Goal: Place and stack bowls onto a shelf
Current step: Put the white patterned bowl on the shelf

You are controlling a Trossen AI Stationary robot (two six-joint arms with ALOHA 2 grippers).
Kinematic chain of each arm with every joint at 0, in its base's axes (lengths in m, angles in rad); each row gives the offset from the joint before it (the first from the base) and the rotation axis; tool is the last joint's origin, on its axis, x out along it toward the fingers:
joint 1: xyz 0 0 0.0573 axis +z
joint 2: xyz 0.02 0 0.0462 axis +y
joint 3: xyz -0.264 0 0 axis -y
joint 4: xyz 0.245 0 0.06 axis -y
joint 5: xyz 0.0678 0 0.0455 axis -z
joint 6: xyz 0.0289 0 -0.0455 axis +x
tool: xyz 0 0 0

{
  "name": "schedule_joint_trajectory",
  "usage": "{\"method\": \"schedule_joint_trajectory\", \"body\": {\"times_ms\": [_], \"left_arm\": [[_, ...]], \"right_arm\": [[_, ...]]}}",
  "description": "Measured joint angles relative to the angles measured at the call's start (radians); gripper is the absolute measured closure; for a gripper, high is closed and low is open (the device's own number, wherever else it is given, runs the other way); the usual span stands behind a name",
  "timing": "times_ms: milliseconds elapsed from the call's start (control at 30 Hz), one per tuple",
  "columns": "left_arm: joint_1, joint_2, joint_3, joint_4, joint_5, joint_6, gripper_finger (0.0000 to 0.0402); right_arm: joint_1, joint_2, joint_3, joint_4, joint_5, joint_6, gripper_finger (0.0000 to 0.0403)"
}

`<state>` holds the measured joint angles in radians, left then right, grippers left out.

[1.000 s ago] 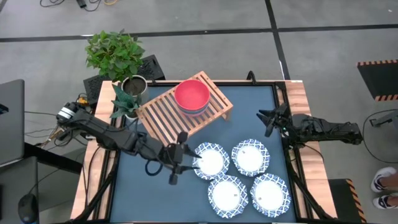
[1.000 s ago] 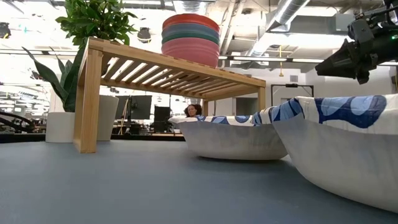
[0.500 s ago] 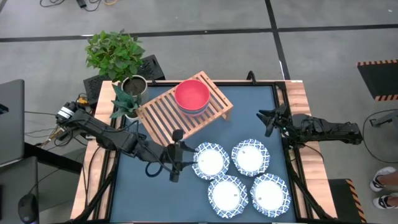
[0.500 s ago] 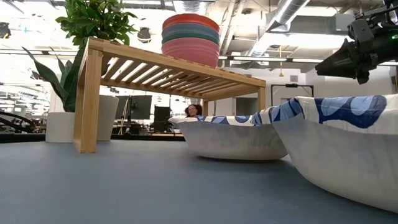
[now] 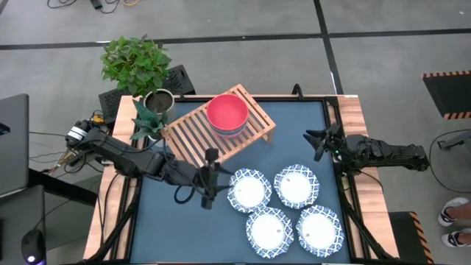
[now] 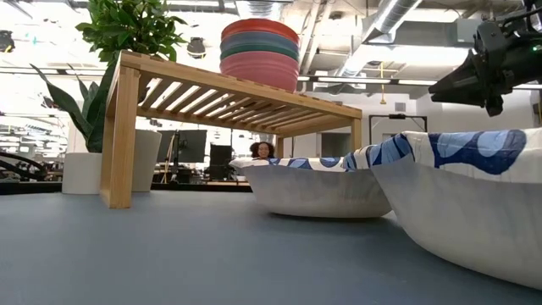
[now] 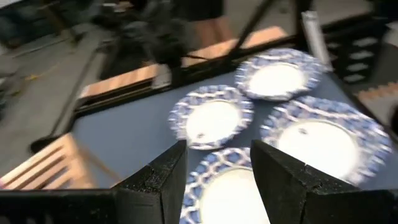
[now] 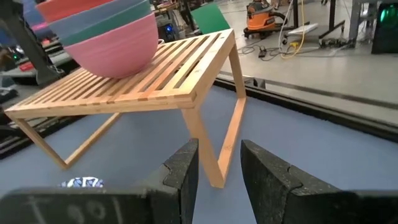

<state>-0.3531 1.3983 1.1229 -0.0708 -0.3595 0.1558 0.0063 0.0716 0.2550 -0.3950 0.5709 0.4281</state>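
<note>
Change since earlier: left gripper point(image 5: 208, 179) has turned a little, still pointing toward the nearest white dish; nothing else on the desk has shifted.
Left gripper: sits over the dark blue desk point(image 5: 162, 221), between the shelf's front edge and the nearest white dish point(image 5: 249, 190), just beside that dish and apart from it. Fingers point(image 7: 155, 180) stand parted with nothing between them; the left wrist view looks past them at four patterned dishes.
Right gripper: right gripper point(image 5: 318, 142) waits at the right edge of the desk, raised above it, well apart from the dishes. Fingers point(image 8: 186, 165) are spread and hold nothing; they face the shelf.
Shelf: the shelf point(image 5: 202, 132) of light wooden slats stands at an angle on the far half of the desk, on short legs, near the plants.
Stacked bowls: a stack of plain bowls point(image 5: 227, 114) rests on the right end of the shelf. Red bowl point(image 6: 258, 30) on top, then grey-blue, dark green, and pink bowl point(image 8: 118, 43) at the bottom.
White dishes: four shallow dishes with blue patterned rims lie on the desk in front of the shelf, set close together in a two-by-two cluster: second dish point(image 5: 296, 185), third dish point(image 5: 269, 229), fourth dish point(image 5: 319, 230).
Plants: leafy plant point(image 5: 135, 62) and a smaller potted plant point(image 5: 151, 118) stand beside the shelf's left end.
Background: a person point(image 6: 262, 150) shows far off, under the shelf in the low view.
</note>
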Motion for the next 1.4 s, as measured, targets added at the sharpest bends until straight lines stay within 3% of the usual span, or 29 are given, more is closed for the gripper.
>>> {"method": "schedule_joint_trajectory", "body": {"times_ms": [133,300,467,633,867,1067,1233,1400], "left_arm": [[-0.013,0.001,0.0,0.02,0.082,0.007,0.0239],[-0.061,0.001,0.0,0.045,0.079,-0.02,0.0239],[-0.119,0.045,0.005,0.083,-0.035,0.039,0.0239],[-0.138,0.174,0.087,0.082,-0.102,0.061,0.0239],[-0.152,0.401,0.275,-0.177,-0.084,-0.029,0.0239],[-0.151,0.508,0.408,-0.421,-0.055,-0.11,0.0239],[-0.141,0.518,0.397,-0.49,0.01,-0.136,0.0239],[-0.126,0.52,0.366,-0.497,0.009,-0.156,0.0239]], "right_arm": [[0.0,0.0,0.0,0.0,-0.027,0.028,0.0259],[0.0,0.0,0.0,0.026,-0.135,0.054,0.0259],[0.0,0.0,0.0,0.018,-0.252,0.054,0.0259],[0.0,0.0,0.0,-0.009,-0.259,0.053,0.0259],[0.0,0.0,0.0,-0.017,-0.259,0.034,0.0259],[0.0,0.0,0.0,-0.019,-0.259,0.032,0.0259],[0.0,0.0,0.0,-0.02,-0.259,0.032,0.0259],[0.0,0.0,0.0,-0.024,-0.259,0.032,0.0259]]}}
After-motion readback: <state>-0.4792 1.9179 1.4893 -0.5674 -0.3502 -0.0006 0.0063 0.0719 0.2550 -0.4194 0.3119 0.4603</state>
